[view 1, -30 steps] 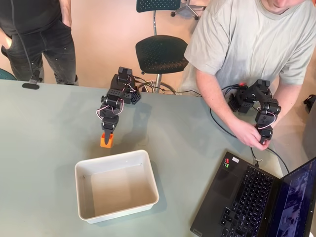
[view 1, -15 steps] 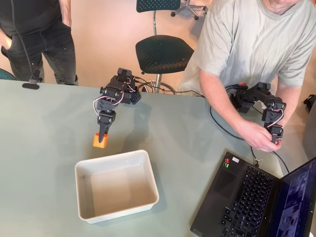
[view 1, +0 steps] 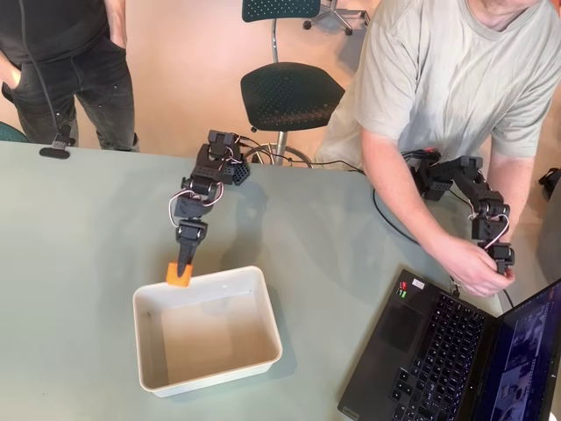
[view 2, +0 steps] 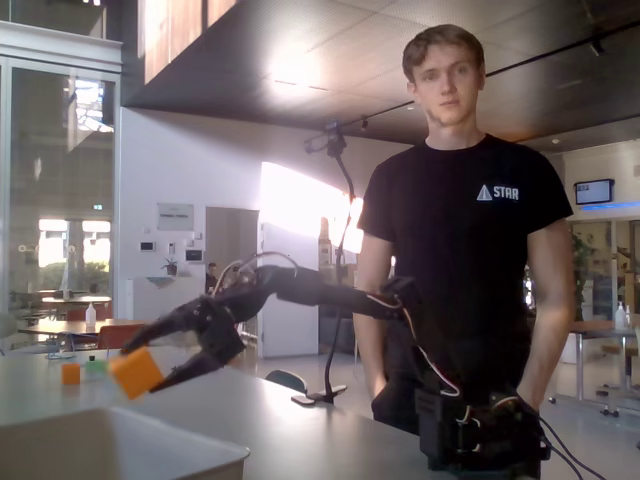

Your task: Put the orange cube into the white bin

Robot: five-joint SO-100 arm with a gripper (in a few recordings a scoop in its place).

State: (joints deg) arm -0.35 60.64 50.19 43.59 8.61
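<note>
The claw [view 1: 181,266] is clamped on the orange cube [view 1: 179,274], both fingers pinching it. In the overhead view the cube hangs at the bin's eleven o'clock corner, right over the far rim of the white bin [view 1: 250,276]. In the fixed view the claw [view 2: 165,362] holds the cube [view 2: 135,372] clear of the table, above the bin's far rim. At twelve o'clock from the bin in the overhead view, the black arm [view 1: 210,171] reaches back to its base at the table's [view 1: 79,228] far edge. A laptop [view 1: 456,351] sits at the bin's three o'clock.
</note>
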